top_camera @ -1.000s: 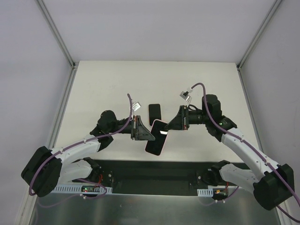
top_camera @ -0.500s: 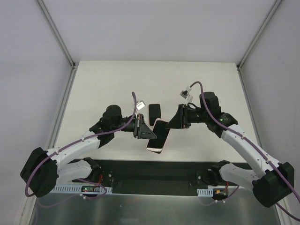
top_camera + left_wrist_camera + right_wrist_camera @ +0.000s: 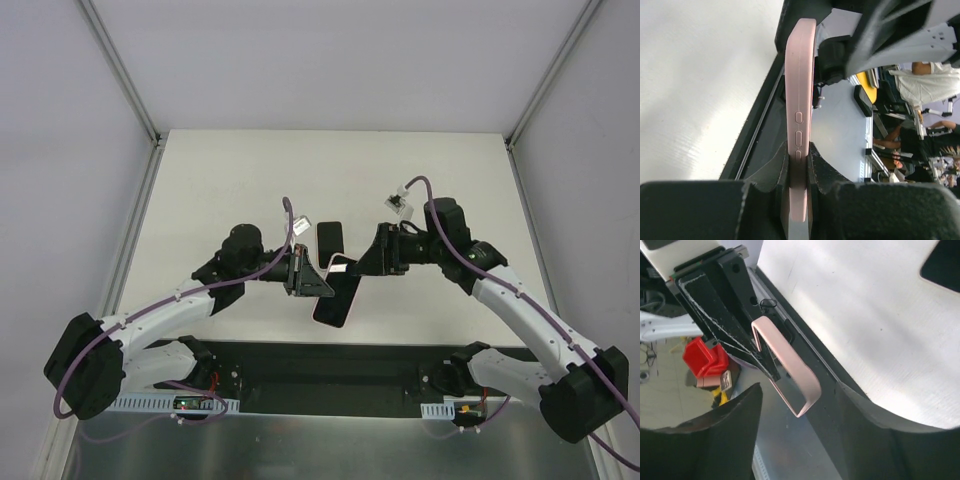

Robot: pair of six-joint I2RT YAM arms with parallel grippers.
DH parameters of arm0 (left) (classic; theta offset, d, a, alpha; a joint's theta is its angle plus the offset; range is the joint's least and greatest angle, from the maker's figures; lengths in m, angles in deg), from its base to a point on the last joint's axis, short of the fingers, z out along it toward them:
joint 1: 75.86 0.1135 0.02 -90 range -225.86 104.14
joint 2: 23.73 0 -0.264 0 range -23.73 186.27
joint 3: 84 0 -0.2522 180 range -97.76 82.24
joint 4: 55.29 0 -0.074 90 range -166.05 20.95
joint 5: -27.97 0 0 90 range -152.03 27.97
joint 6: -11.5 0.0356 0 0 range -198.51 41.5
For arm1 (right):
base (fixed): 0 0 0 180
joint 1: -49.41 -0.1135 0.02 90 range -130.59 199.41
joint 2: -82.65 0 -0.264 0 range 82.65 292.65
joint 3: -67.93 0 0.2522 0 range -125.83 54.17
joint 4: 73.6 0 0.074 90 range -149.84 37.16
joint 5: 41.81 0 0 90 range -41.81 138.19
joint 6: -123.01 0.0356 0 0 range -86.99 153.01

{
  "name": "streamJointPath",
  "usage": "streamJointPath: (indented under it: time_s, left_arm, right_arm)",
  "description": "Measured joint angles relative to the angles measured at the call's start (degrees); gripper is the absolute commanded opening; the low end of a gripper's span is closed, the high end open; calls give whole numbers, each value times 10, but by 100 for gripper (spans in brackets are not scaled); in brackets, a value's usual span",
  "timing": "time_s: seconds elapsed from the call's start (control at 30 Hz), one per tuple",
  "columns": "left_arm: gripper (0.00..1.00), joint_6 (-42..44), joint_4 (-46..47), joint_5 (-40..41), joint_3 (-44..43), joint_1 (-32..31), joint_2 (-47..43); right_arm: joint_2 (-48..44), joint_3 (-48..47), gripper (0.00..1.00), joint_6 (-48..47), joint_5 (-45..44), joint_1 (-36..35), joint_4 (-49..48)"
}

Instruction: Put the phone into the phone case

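Phone [image 3: 329, 238] and phone case [image 3: 335, 295] are already joined. In the top view another black phone lies flat on the bench [image 3: 230, 180] at the centre of the frame. The pink case hangs tilted just below it, apparently off the surface, clamped at its left edge by the left pincer [image 3: 305, 275]. The right pincer [image 3: 375, 258] sits just right of the case's upper corner.

In the left wrist view the case [image 3: 800, 100] shows edge-on, squeezed between both fingers.

In the right wrist view the fingers stand well parted with nothing between them. The case [image 3: 790, 365] is ahead at centre and the other phone [image 3: 942, 262] is in the upper right corner. By my reading the phone is seated in the held case; setting it down and letting go remain.
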Motion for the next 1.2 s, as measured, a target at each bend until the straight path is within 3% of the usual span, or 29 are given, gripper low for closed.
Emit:
streamJointPath:
  time_s: [0.1,0.27,0.43,0.73,0.97,1.2]
  left_arm:
    - [0,3,-29,21,0,3,2]
    - [0,28,-115,46,-14,39,1]
    - [0,43,-164,46,-34,136,16]
    - [0,69,-208,7,-135,280,220]
    - [0,83,-218,-21,-220,294,329]
    - [0,85,-219,-23,-234,294,395]
  right_arm:
    - [-8,-4,97,4,-44,1,34]
    - [-52,-9,96,-3,-125,14,100]
    - [-65,-21,96,-15,-163,25,143]
    - [-73,-31,96,-55,-176,26,196]
    - [-101,-43,96,-81,-192,26,226]
    - [-106,-43,96,-94,-196,26,241]
